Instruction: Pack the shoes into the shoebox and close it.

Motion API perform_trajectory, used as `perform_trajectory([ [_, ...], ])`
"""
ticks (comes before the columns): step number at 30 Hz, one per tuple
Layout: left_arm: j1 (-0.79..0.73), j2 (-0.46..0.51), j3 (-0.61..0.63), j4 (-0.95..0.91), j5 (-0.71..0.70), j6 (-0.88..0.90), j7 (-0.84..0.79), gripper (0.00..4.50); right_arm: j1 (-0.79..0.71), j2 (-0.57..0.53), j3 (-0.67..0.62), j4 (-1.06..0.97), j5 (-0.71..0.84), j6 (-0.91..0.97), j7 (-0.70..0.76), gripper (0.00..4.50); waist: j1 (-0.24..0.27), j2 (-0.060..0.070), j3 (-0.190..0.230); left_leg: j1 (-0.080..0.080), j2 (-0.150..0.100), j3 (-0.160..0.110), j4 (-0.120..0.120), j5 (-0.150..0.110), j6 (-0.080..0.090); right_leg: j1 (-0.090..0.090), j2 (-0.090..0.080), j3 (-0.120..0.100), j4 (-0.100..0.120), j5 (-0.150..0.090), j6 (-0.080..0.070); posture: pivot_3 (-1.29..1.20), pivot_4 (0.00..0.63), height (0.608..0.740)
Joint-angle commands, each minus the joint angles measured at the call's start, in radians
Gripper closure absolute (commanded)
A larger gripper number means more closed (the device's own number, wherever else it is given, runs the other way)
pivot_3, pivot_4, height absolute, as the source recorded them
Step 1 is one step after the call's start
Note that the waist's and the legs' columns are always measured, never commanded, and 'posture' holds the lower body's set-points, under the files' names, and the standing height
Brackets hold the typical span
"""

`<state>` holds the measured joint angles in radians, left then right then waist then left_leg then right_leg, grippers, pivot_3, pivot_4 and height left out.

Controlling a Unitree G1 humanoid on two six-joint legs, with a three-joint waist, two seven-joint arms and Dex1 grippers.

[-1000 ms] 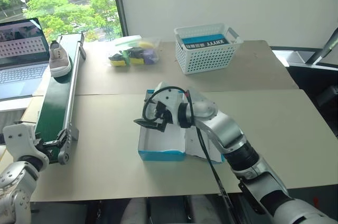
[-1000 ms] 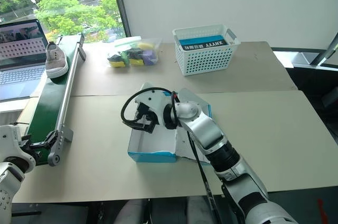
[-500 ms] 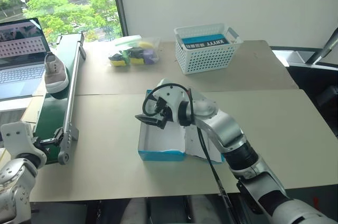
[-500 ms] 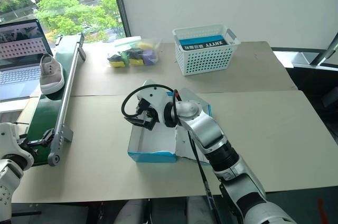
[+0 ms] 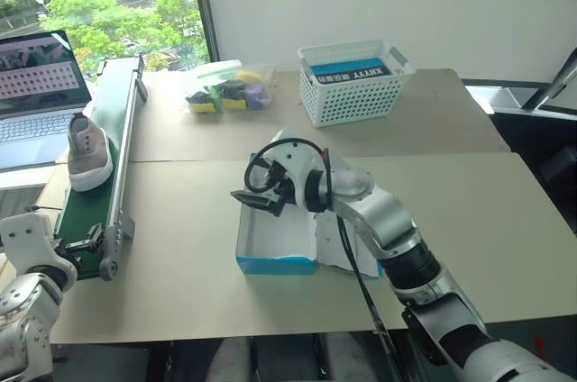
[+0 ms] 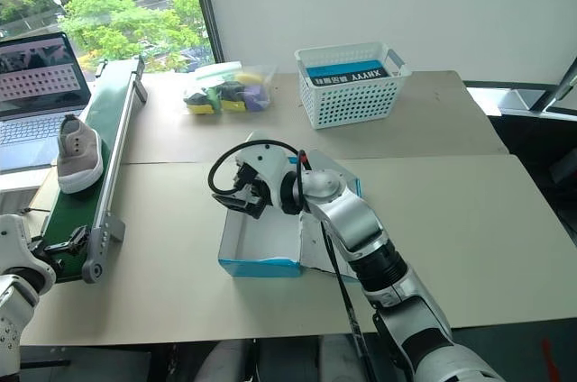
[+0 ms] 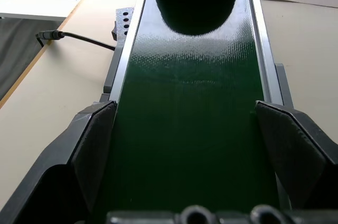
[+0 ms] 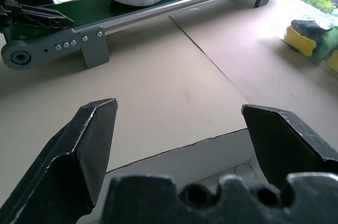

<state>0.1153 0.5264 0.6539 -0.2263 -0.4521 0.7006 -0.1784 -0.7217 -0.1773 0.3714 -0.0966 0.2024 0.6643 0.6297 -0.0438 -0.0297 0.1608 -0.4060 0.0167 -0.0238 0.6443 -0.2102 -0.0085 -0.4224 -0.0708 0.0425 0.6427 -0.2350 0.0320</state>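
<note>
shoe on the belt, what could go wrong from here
1. The shoe rides the green belt toward the open left end effector waiting at the belt's end; closing at the wrong moment could miss it or let it drop off.
2. The right end effector hangs open over the shoebox, so it may block the drop or knock the box.

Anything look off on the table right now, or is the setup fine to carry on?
Nothing stands out. The shoebox sits open and empty, its lid folded flat beside it. One grey shoe rides upright on the green conveyor belt. Both the right gripper and left gripper are open and hold nothing.
</note>
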Motion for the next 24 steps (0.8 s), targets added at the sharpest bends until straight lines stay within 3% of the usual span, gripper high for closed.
perform_trajectory([
  [1,-0.006,0.011,0.021,-0.014,0.002,-0.010,-0.002,0.00,-0.016,0.013,-0.043,-0.027,0.019,0.011,-0.008,0.05,0.000,0.000,0.000,0.000,0.000,0.000,0.000,0.000,0.000,0.000,0.000,0.000,0.000,0.000,0.000,0.00,0.150,0.739],
  [20,-0.069,-0.019,-0.022,0.012,-0.031,0.017,-0.013,0.00,-0.009,0.020,-0.067,-0.051,0.028,0.035,-0.035,0.05,0.003,0.000,0.000,0.000,0.000,0.000,0.000,0.000,0.000,0.000,0.000,0.000,0.000,0.000,0.000,0.00,0.150,0.739],
  [24,-0.084,-0.026,-0.019,0.006,-0.042,0.030,-0.005,0.96,-0.013,0.024,-0.078,-0.054,0.036,0.045,-0.040,0.00,0.007,0.000,0.000,0.000,0.000,0.000,0.000,0.000,0.000,0.000,0.000,0.000,0.000,0.000,0.000,0.00,0.150,0.739],
])
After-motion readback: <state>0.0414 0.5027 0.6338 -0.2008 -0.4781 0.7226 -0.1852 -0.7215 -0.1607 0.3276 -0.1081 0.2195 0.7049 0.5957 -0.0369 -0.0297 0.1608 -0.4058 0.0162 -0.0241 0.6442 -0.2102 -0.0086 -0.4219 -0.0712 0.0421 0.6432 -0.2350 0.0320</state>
